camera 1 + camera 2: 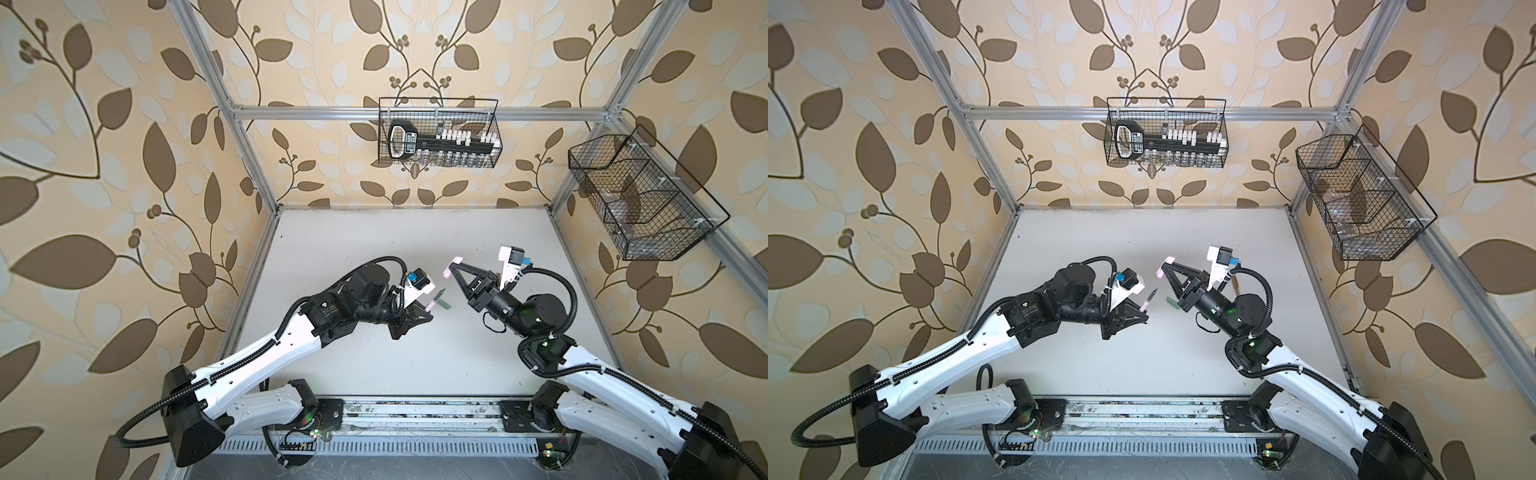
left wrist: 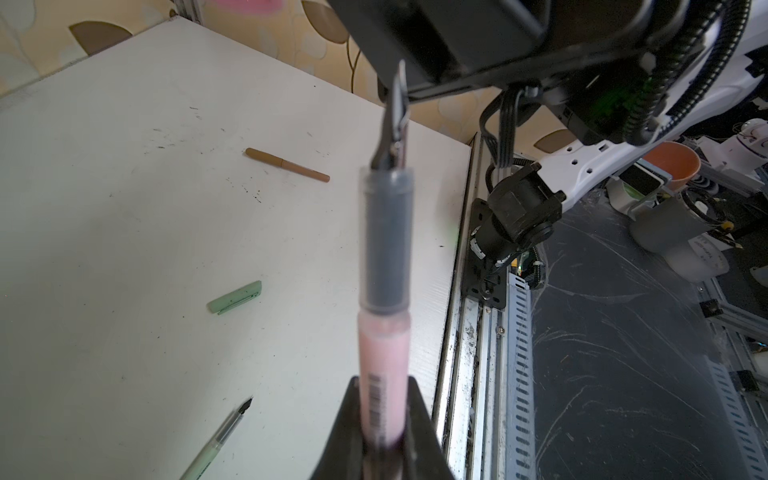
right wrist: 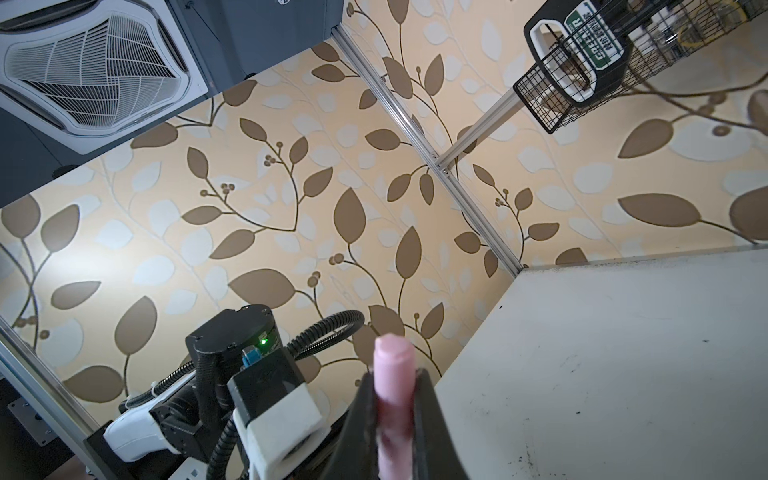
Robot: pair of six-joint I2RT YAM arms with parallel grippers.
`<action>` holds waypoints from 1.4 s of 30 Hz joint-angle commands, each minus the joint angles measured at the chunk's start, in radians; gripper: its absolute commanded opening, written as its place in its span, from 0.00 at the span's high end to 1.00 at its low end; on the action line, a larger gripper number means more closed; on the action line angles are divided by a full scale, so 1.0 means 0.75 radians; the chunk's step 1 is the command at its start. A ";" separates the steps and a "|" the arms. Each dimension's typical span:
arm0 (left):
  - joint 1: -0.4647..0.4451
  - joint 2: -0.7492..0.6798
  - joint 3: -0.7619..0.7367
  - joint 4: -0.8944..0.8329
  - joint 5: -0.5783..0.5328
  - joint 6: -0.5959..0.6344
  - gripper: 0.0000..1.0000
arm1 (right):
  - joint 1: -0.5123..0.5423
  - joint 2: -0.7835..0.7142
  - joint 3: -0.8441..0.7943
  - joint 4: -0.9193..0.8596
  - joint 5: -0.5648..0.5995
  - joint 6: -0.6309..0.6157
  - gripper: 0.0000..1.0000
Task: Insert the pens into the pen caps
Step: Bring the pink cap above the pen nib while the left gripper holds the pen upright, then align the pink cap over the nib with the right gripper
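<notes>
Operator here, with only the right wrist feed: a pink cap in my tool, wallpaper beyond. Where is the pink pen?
Observer: The left tool is shut on the pink pen, with the nib pointing out of the tool.
Operator: How near is that nib to my cap?
Observer: In both top views it stops short of the pink cap, with a clear gap between them.
Operator: Anything else uncapped?
Observer: Yes, the green pen lies bare-nibbed, apart from the green cap.
</notes>
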 commanded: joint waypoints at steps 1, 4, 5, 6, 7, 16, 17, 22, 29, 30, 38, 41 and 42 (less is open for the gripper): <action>-0.003 -0.009 0.015 0.029 -0.003 0.014 1.00 | 0.006 -0.024 -0.020 -0.017 -0.024 -0.014 1.00; -0.003 -0.011 0.013 0.030 -0.017 0.015 1.00 | 0.012 -0.033 -0.031 -0.020 -0.019 -0.015 1.00; -0.002 -0.011 0.013 0.030 -0.022 0.013 1.00 | 0.013 -0.036 -0.035 -0.017 -0.019 -0.015 1.00; -0.002 -0.011 0.013 0.031 -0.023 0.014 1.00 | 0.013 -0.042 -0.037 -0.015 -0.018 -0.015 1.00; -0.003 -0.011 0.013 0.030 -0.023 0.013 1.00 | 0.015 -0.047 -0.041 -0.012 -0.018 -0.017 1.00; -0.002 0.006 0.016 0.028 -0.031 0.015 1.00 | 0.032 -0.053 -0.043 0.006 -0.036 -0.026 1.00; -0.002 0.009 0.017 0.027 -0.032 0.015 1.00 | 0.032 -0.051 -0.043 0.007 -0.034 -0.027 1.00; -0.002 0.015 0.019 0.022 -0.035 0.015 1.00 | 0.035 -0.053 -0.042 0.022 -0.030 -0.027 1.00; -0.002 0.011 0.017 0.029 -0.044 0.017 1.00 | 0.043 -0.061 -0.043 -0.007 -0.043 -0.029 1.00; -0.002 0.011 0.017 0.028 -0.044 0.017 1.00 | 0.044 -0.060 -0.045 -0.008 -0.043 -0.029 1.00; -0.002 0.003 0.015 0.033 -0.048 0.016 1.00 | 0.062 -0.078 -0.054 -0.053 -0.020 -0.046 1.00; -0.002 -0.001 0.013 0.033 -0.053 0.015 1.00 | 0.062 -0.092 -0.062 -0.061 -0.003 -0.050 1.00; -0.002 -0.003 0.013 0.033 -0.054 0.015 1.00 | 0.062 -0.094 -0.060 -0.062 -0.001 -0.052 1.00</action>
